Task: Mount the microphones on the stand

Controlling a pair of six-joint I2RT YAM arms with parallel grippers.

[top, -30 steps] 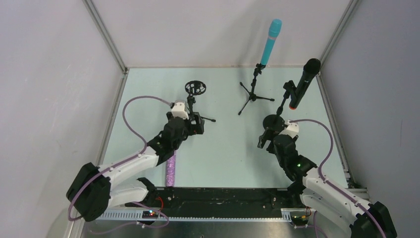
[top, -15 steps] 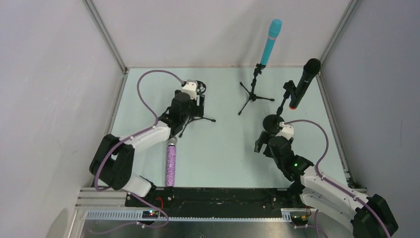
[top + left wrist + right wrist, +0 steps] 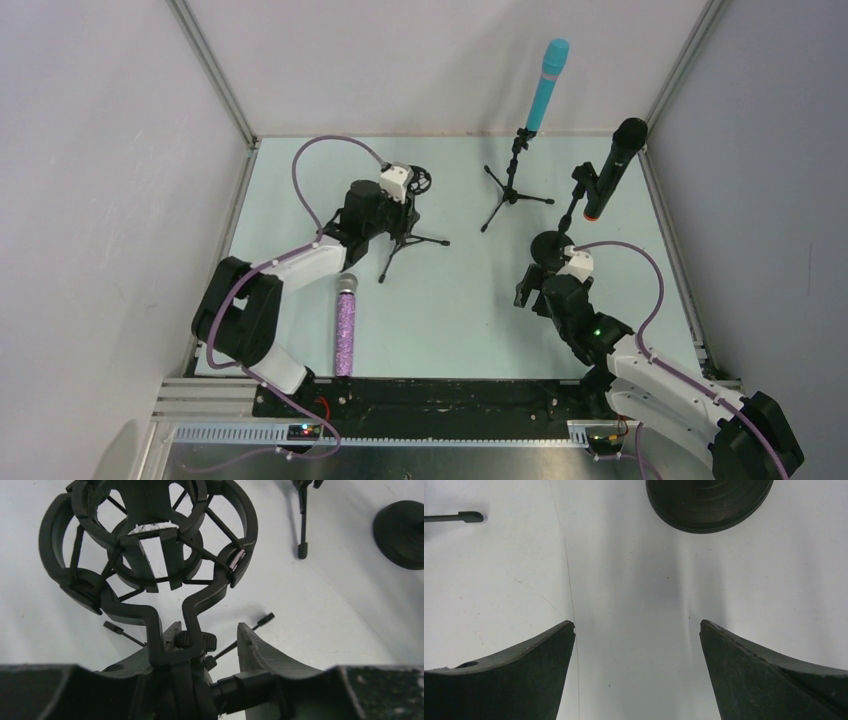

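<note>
Left gripper (image 3: 207,630) brought over from beside purple microphone (image 3: 346,325) to empty ring stand (image 3: 155,635); now clamped on stem just under ring. Stand shifted right, legs turned. Purple microphone lies flat on table (image 3: 460,300), just nearer than stand, not held. Blue microphone (image 3: 545,90) and black microphone (image 3: 612,170) already mounted, right of ring stand. Right gripper (image 3: 637,623) unmoved over last half second, fingers apart, well right of ring stand. Judged: stand being positioned before last microphone is fetched.
</note>
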